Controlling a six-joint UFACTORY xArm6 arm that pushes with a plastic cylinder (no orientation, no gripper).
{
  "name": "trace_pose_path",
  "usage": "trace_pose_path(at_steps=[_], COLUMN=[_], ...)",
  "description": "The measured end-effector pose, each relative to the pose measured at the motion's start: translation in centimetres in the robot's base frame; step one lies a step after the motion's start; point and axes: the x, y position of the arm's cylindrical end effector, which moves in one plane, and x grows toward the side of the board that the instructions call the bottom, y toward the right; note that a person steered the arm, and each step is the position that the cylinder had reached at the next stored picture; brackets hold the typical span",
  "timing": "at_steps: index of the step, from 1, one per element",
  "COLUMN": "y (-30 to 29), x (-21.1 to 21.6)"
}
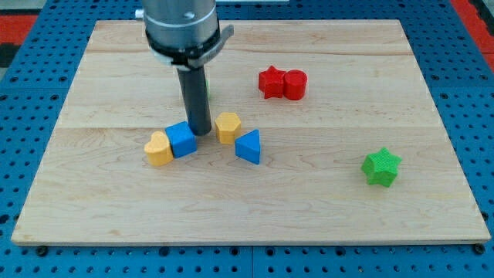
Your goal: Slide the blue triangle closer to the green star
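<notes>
Now my tip (201,132) btwn blue cube (182,140) & yellow block (228,127); blue triangle (249,146) nearby.

Looks like a robotics lab bench, no home or kitchen here. Pale wooden counter (324,216) sitting on a blue pegboard-style base (38,46) full of holes, red-striped edge (475,15) far right, small coloured toy blocks scattered about.

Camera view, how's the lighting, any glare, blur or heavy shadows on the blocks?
Camera view: even, soft light, with only faint shadows under the blocks; no strong glare on the wooden board; the blue triangle and green star look sharp; my tip is in focus between the blue cube and the yellow block.
</notes>
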Motion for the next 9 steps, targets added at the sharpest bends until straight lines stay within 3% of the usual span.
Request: trace_pose_path(at_steps=[1,3,9], y=[1.6,6.7,9.6], x=[3.0,3.8,-2.7])
